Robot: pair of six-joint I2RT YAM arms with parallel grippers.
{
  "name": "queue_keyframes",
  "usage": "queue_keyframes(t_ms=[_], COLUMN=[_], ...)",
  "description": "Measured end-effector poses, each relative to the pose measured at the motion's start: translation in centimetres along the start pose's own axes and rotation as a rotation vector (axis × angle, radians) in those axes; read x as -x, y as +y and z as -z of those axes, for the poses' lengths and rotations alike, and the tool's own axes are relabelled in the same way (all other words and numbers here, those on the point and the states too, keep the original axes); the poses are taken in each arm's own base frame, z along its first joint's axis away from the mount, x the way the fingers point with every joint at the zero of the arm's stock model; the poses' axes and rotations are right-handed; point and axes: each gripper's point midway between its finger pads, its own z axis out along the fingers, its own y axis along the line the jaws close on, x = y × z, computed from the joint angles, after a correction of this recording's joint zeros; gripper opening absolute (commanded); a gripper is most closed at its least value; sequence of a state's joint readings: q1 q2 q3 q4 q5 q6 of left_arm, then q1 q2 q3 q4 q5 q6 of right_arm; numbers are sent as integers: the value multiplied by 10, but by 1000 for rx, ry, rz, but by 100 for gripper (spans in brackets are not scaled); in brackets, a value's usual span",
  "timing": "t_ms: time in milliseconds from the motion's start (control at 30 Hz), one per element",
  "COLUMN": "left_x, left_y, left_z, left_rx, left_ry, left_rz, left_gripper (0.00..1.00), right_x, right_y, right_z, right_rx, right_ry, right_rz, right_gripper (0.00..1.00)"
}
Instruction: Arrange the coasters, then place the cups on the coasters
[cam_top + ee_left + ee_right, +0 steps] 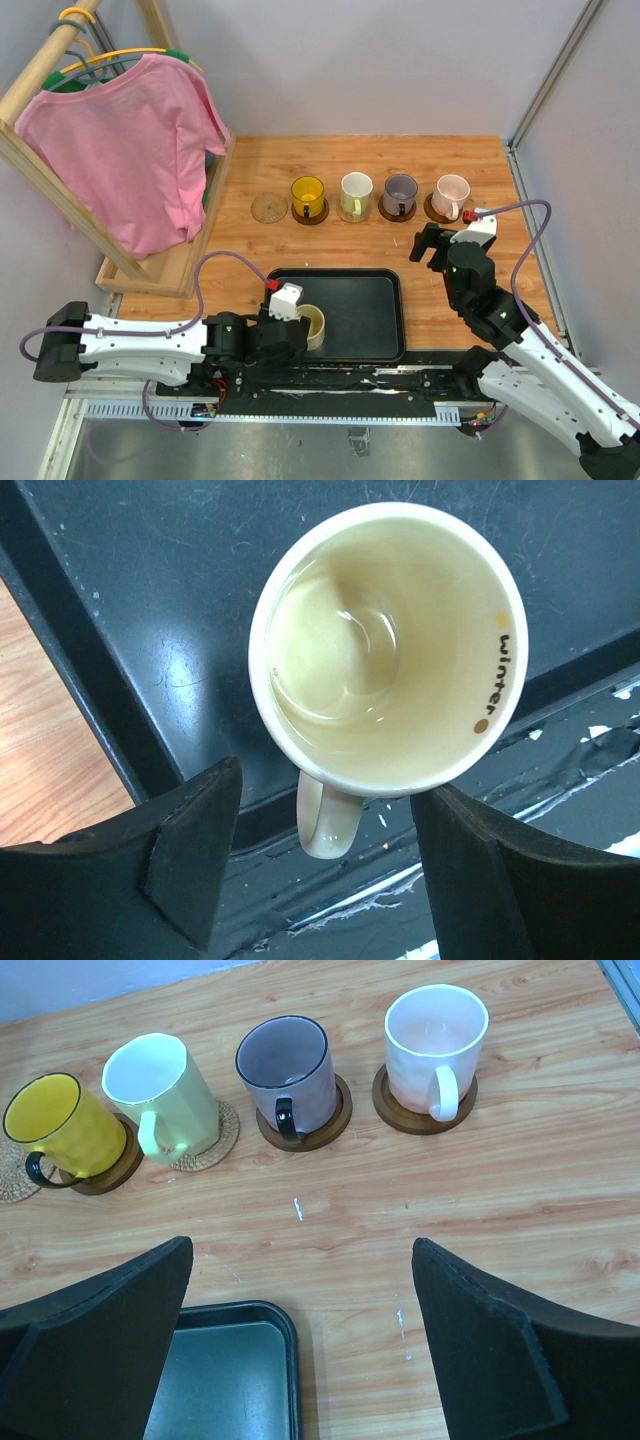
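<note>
The left hand (335,880) hangs over the near edge of the black tray (120,600) with its two fingers (190,860) spread wide and gripping nothing. The cream cup (385,645) stands upright in the tray just ahead of the fingertips. Its handle points back toward the wrist and lies in the gap between the fingers, with space on both sides. The right finger's tip comes close to the cup's rim; whether they touch cannot be told.

The right hand (300,1290) is also wide open and empty, held above the wooden table (500,1210). A corner of the tray lies below it, next to its left finger. Ahead of it, well apart, four cups stand in a row, each on a coaster, handles turned toward the hand. The purple-grey cup (285,1070) on a dark coaster (335,1125) is roughly straight ahead. The pink cup (435,1045) on a dark coaster (395,1115) is ahead to the right. To the left are the pale green cup (160,1085) on a tan coaster (215,1140), then the yellow cup (55,1120) on a dark coaster (110,1175). Farthest left, just beside the yellow cup's coaster, lies a bare tan coaster (12,1175).
</note>
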State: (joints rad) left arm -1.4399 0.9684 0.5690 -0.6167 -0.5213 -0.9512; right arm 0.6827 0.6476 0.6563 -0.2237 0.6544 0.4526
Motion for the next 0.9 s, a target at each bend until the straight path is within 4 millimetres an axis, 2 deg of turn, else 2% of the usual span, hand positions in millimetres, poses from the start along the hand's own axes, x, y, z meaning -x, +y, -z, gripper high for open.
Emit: queue_keyframes(t_ms=[200, 400, 600, 667, 700, 733, 900], left_x=[-8, -11, -10, -9, -8, -6, -5], left_y=[4, 6, 4, 4, 2, 3, 5], left_z=[-7, -13, -18, -19, -19, -20, -22], left_rx=[19, 42, 46, 46, 43, 47, 60], left_ry=[15, 22, 12, 5, 0, -10, -18], left_rz=[-24, -55, -78, -83, -85, -91, -94], left_gripper=[56, 52, 25, 13, 3, 1, 1], right_x=[-7, -13, -18, -20, -21, -22, -25], right_y=[2, 5, 8, 9, 10, 11, 13], right_z=[-3, -5, -6, -7, -7, -7, -8], right_rx=[-1, 9, 21, 26, 28, 32, 42], right_ry=[22, 45, 63, 71, 74, 78, 91], right_rz=[5, 14, 19, 21, 21, 23, 24], right_gripper=[92, 92, 92, 92, 92, 92, 92])
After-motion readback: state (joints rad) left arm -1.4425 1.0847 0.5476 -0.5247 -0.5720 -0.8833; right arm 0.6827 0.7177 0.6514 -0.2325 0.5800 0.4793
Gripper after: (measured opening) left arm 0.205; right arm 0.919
